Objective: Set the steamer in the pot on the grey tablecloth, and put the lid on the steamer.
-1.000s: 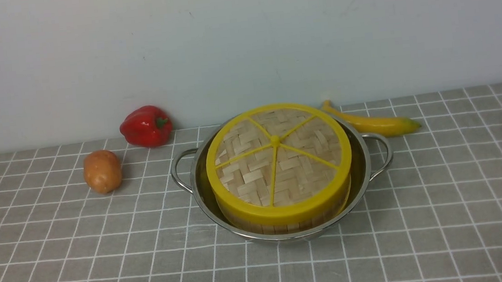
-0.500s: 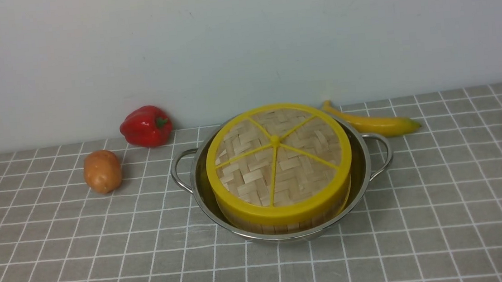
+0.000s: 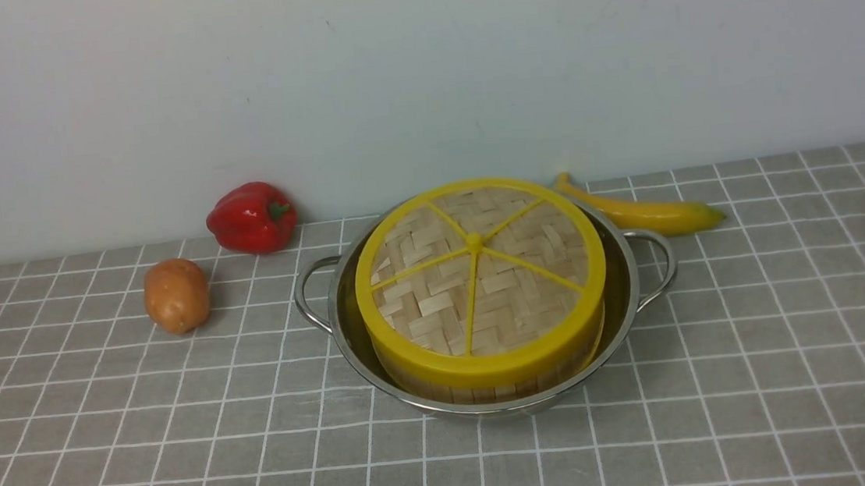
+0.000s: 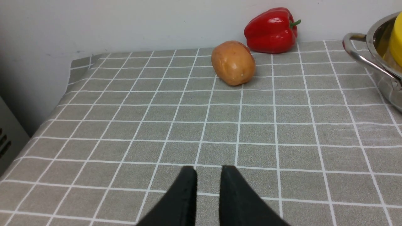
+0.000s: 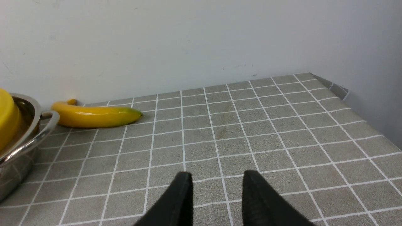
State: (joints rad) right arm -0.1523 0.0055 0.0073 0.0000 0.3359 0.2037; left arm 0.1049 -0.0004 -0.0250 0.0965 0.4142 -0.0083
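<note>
The shiny steel pot stands mid-table on the grey tablecloth. The bamboo steamer sits inside it, only its lower wall showing. The woven lid with its yellow rim and spokes lies flat on top of the steamer. Neither arm appears in the front view. In the left wrist view my left gripper hovers over bare cloth, its fingers a narrow gap apart with nothing between them; the pot is off to one side. My right gripper is open wider over bare cloth, with the pot at the frame edge.
A red bell pepper and a potato lie left of the pot near the back wall. A banana lies behind the pot on the right. The cloth's left edge and right corner drop off.
</note>
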